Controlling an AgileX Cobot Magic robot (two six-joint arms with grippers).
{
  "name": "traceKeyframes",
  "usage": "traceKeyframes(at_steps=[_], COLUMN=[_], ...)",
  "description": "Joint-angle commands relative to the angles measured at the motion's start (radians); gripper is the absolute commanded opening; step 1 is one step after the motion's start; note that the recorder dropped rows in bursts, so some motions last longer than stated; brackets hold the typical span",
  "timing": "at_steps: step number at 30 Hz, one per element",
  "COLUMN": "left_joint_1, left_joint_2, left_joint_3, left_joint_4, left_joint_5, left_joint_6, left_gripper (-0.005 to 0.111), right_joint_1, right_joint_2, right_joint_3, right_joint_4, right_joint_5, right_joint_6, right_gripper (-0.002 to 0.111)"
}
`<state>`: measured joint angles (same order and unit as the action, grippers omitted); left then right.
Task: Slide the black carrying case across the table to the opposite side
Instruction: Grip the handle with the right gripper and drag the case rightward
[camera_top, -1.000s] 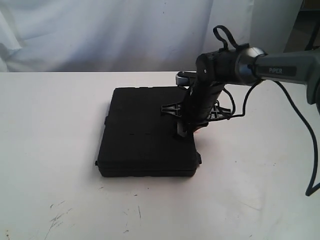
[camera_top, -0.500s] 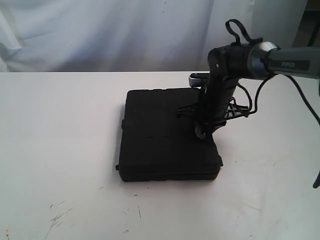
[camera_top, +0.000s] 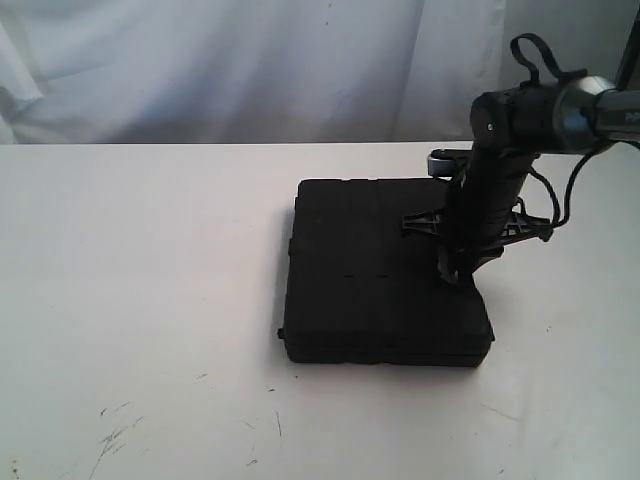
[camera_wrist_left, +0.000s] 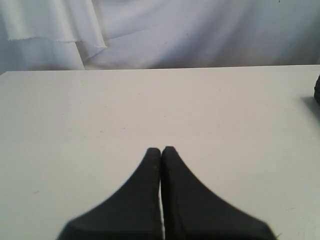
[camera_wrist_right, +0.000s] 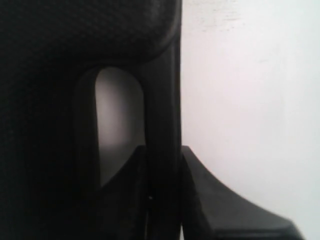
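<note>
The black carrying case (camera_top: 380, 270) lies flat on the white counter (camera_top: 140, 260), right of the middle in the exterior view. The right gripper (camera_top: 453, 270) points down at its right-hand edge, fingers clamped tight on either side of the case's handle (camera_wrist_right: 162, 100). The left gripper (camera_wrist_left: 161, 151) is held well above the counter, well apart from the case, its fingers pressed together with nothing held between them.

Matt textured case (camera_top: 380, 270), scuffed white table (camera_top: 130, 300)
</note>
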<state>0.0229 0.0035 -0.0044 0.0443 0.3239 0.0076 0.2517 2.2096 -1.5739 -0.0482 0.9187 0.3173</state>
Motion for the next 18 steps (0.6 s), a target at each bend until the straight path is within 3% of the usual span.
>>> traceKeyframes(at_steps=[1,18], left_joint_1=[0.000,0.000], left_joint_2=[-0.003,-0.003], left_joint_3=[0.004,0.004], left_joint_4=[-0.006,-0.006], left_joint_5=[-0.006,-0.006], left_joint_6=[-0.001,0.000], left_gripper=[0.000,0.000], right_joint_1=[-0.048,-0.210], right_joint_2=[-0.030,-0.037], right_joint_3=[0.023,0.023], right_joint_4=[-0.059,-0.110], right_joint_5=[0.029,0.028], right_joint_6=[-0.026,-0.115], right_gripper=[0.000,0.000])
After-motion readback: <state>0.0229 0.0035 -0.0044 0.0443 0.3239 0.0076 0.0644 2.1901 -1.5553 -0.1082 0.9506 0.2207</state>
